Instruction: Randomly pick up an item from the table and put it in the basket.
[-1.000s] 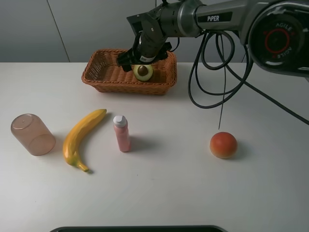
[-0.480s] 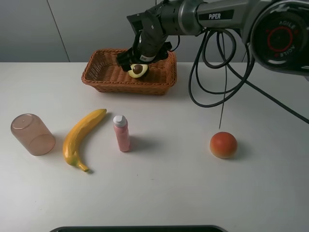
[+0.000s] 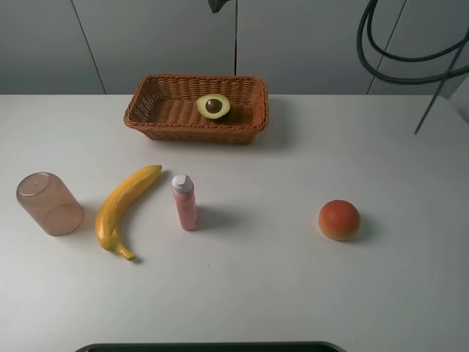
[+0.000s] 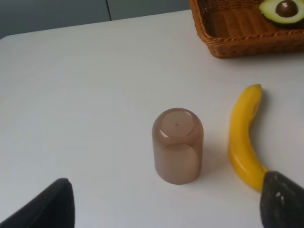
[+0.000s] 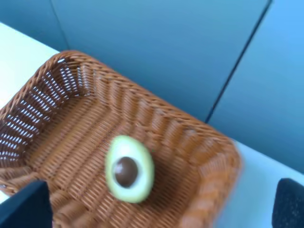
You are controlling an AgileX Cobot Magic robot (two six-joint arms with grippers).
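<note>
The halved avocado (image 3: 213,107) lies pit up inside the wicker basket (image 3: 146,123) at the back of the white table (image 3: 293,293). The right wrist view looks down on the avocado (image 5: 129,168) in the basket (image 5: 199,142). My right gripper (image 5: 156,204) is open and empty, high above them; only a dark bit of it shows at the top edge of the exterior view (image 3: 218,4). My left gripper (image 4: 166,202) is open and empty, above the table near the overturned cup (image 4: 177,145). The avocado also shows in the left wrist view (image 4: 282,10).
A yellow banana (image 3: 121,209), a pink bottle (image 3: 185,202) and a brownish translucent cup (image 3: 49,204) are on the left half of the table. A round orange-red fruit (image 3: 338,219) sits on the right. Black cables (image 3: 396,59) hang at the upper right.
The right gripper let go of the avocado, which now lies in the basket. The right arm rose up and almost out of the exterior view.
</note>
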